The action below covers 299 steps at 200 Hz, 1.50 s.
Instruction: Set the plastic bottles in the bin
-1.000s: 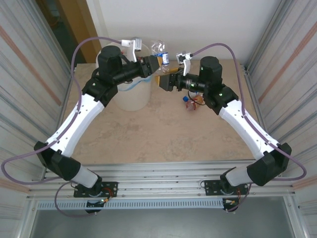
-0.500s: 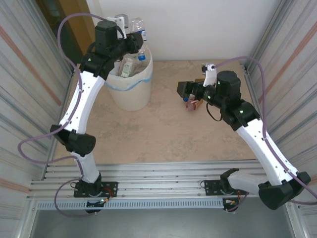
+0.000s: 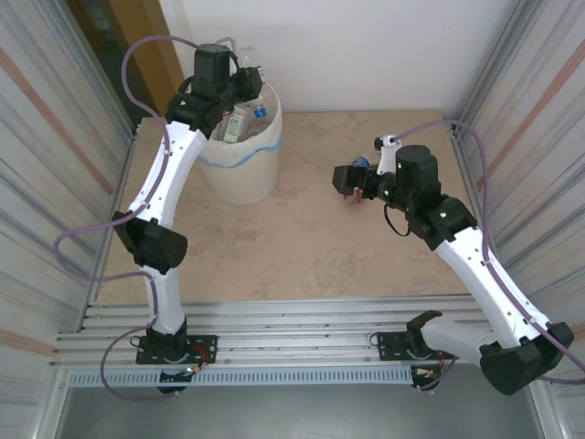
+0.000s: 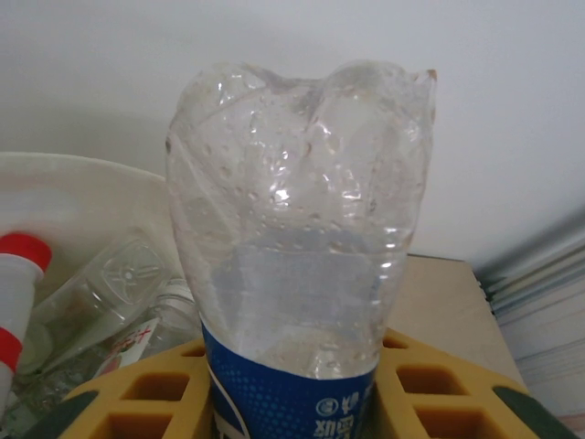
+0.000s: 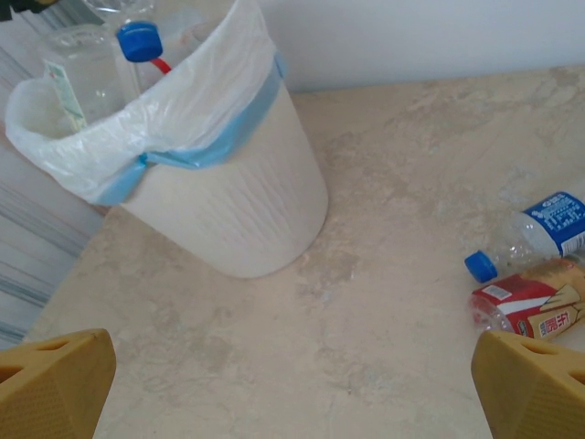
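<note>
Left gripper (image 4: 291,393): swung from mid-table a second ago to above the bin (image 5: 239,206), with its fingers (image 4: 137,402) clamped on the blue-labelled end of a clear bottle (image 4: 302,229) held over the bagged opening, where other bottles (image 4: 110,302) already lie. Right gripper (image 5: 292,384): drawn back to the right side, fingers (image 5: 55,380) spread wide and holding nothing, high over the table (image 5: 366,347). On the table near it: a blue-capped clear bottle (image 5: 539,229) just beside a red-labelled bottle (image 5: 526,306), both well apart from the bin.

We see a beige marbled tabletop (image 3: 302,247), a plain white back wall (image 3: 384,55), ribbed grey metal side panels (image 3: 46,183) and a brown wooden doorframe (image 3: 151,23), all evenly lit.
</note>
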Each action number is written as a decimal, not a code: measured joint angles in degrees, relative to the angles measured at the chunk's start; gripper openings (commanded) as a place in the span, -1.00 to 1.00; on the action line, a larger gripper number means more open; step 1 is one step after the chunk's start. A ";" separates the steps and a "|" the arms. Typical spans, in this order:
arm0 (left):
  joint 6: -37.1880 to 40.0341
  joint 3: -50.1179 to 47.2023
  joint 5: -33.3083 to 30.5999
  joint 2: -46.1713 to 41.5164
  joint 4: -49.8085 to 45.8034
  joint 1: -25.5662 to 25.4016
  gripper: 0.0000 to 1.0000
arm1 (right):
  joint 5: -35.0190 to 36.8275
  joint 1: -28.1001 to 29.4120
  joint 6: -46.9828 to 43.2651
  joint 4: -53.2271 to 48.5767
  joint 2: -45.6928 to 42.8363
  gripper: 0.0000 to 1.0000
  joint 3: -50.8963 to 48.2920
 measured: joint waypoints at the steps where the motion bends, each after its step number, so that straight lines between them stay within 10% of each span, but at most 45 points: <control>1: -0.11 -0.07 -0.13 0.00 0.04 0.02 -0.45 | 0.00 0.00 0.04 0.00 0.00 0.96 -0.04; 65: -3.85 -4.07 -2.40 0.70 2.16 0.42 -0.30 | -0.02 0.02 1.25 0.07 -0.37 0.96 -0.57; 127: -8.79 -9.68 -2.80 -1.07 9.99 1.36 0.28 | -0.28 0.00 1.57 0.35 -0.31 0.96 -1.03; 271: -6.21 -22.12 -6.73 -14.75 7.69 1.53 0.32 | -0.94 0.02 2.67 0.52 0.28 0.96 -1.05; 299: -4.33 -25.42 -10.05 -19.32 7.54 1.38 -0.01 | -1.40 0.02 2.86 0.55 0.94 0.97 -1.05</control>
